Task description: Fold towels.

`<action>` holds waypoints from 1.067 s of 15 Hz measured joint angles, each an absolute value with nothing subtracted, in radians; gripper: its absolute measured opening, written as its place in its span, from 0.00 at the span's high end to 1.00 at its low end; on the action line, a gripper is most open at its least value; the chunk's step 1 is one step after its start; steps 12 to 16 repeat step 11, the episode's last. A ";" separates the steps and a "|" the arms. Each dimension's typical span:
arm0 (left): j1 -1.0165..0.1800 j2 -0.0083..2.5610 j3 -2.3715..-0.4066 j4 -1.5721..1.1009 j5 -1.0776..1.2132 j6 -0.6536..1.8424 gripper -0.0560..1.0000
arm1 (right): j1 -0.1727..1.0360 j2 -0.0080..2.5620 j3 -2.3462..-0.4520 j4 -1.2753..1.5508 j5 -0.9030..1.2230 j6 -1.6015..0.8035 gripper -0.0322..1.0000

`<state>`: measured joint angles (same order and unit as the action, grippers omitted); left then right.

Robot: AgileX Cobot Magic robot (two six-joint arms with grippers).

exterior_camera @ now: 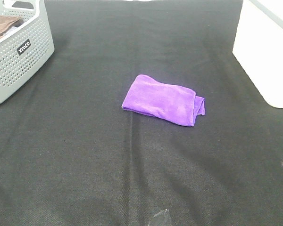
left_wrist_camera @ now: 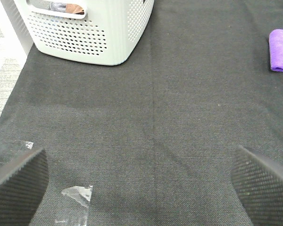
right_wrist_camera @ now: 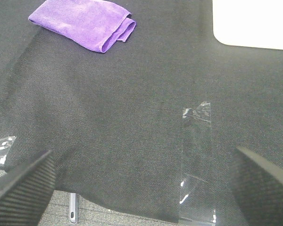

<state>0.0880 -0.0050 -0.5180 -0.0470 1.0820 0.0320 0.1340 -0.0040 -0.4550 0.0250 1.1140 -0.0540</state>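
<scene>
The purple towel (exterior_camera: 162,100) lies folded into a compact rectangle on the black table (exterior_camera: 85,155), well ahead of both grippers and touching neither. The left gripper (left_wrist_camera: 141,181) and right gripper (right_wrist_camera: 141,181) are both spread wide, released and empty, high over bare cloth. A grey perforated basket (exterior_camera: 16,52) stands ahead of the left gripper, a white box (exterior_camera: 266,52) ahead of the right.
</scene>
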 joint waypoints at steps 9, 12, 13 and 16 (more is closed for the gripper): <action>0.088 -0.005 -0.518 -0.060 1.082 0.022 0.01 | 0.134 -0.004 -0.455 0.027 1.114 -0.054 0.06; 0.088 -0.005 -0.518 -0.061 1.082 0.022 0.01 | 0.134 -0.004 -0.455 0.027 1.114 -0.054 0.06; 0.088 -0.005 -0.518 -0.061 1.082 0.022 0.01 | 0.134 -0.004 -0.455 0.027 1.114 -0.054 0.06; 0.088 -0.005 -0.518 -0.061 1.082 0.022 0.01 | 0.134 -0.004 -0.455 0.027 1.114 -0.054 0.06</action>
